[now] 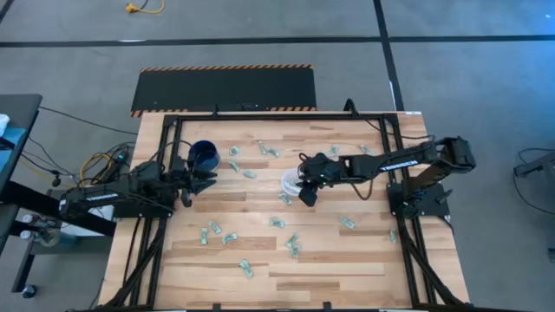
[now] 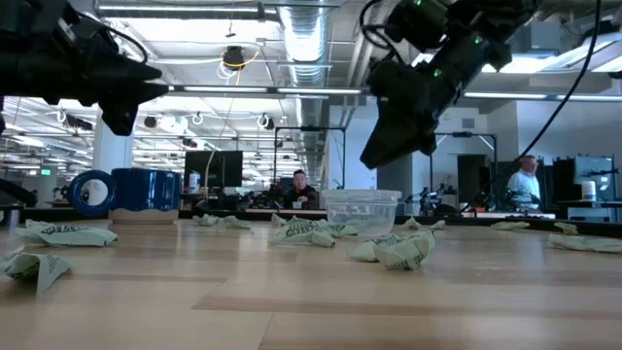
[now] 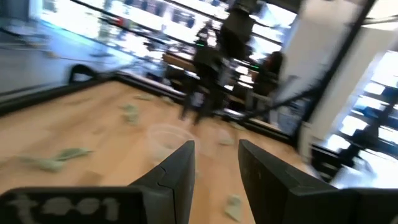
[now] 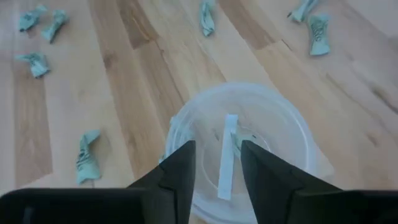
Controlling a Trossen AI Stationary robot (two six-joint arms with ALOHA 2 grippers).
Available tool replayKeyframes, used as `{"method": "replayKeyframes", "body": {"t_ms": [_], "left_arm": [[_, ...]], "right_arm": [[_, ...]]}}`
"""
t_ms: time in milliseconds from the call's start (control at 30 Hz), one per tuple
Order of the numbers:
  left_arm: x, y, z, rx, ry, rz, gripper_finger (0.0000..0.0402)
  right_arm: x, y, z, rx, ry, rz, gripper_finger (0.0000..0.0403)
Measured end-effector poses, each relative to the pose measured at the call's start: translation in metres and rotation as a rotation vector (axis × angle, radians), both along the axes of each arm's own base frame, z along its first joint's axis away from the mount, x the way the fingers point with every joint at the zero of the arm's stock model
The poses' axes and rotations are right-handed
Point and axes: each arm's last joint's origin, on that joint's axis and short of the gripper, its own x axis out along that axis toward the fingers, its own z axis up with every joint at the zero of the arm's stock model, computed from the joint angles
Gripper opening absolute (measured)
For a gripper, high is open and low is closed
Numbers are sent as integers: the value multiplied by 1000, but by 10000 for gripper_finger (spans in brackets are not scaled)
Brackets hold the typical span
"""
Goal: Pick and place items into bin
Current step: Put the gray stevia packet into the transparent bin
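Note:
The bin, a small clear plastic cup (image 1: pixel 290 182) (image 2: pixel 362 209), stands upright near the table's middle. My right gripper (image 4: pixel 217 163) (image 1: pixel 305 192) hovers just above its mouth (image 4: pixel 249 99), pointing down, open, touching nothing. A pale strip-like piece (image 4: pixel 229 155) shows inside the cup, seen between the fingers. Several green-and-white wrapped items (image 1: pixel 277 223) (image 1: pixel 347 222) (image 2: pixel 394 250) (image 4: pixel 87 155) lie scattered flat on the wood. My left gripper (image 3: pixel 216 165) (image 1: pixel 204 180) hangs open above the table's left part, beside the blue mug, pointing toward the cup (image 3: pixel 168 138).
A dark blue handled mug (image 1: pixel 205 156) (image 2: pixel 146 194) stands left of the cup, close to my left gripper. More items lie toward the far edge (image 1: pixel 269 150) and the near edge (image 1: pixel 246 269). A black frame (image 1: pixel 399 173) borders the table. People sit in the room behind (image 2: pixel 299 185).

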Motion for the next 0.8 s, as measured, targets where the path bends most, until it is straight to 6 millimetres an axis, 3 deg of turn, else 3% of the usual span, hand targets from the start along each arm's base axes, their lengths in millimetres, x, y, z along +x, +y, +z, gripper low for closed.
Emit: {"method": "replayKeyframes", "body": {"t_ms": [367,800], "left_arm": [[0,-18,2,4,-22,-223,111],[15,-42,22,99,44,-258,111]], "right_arm": [[-47,37,40,-157,39,-88,112],[-87,82,35,-316,109,-223,111]]}}
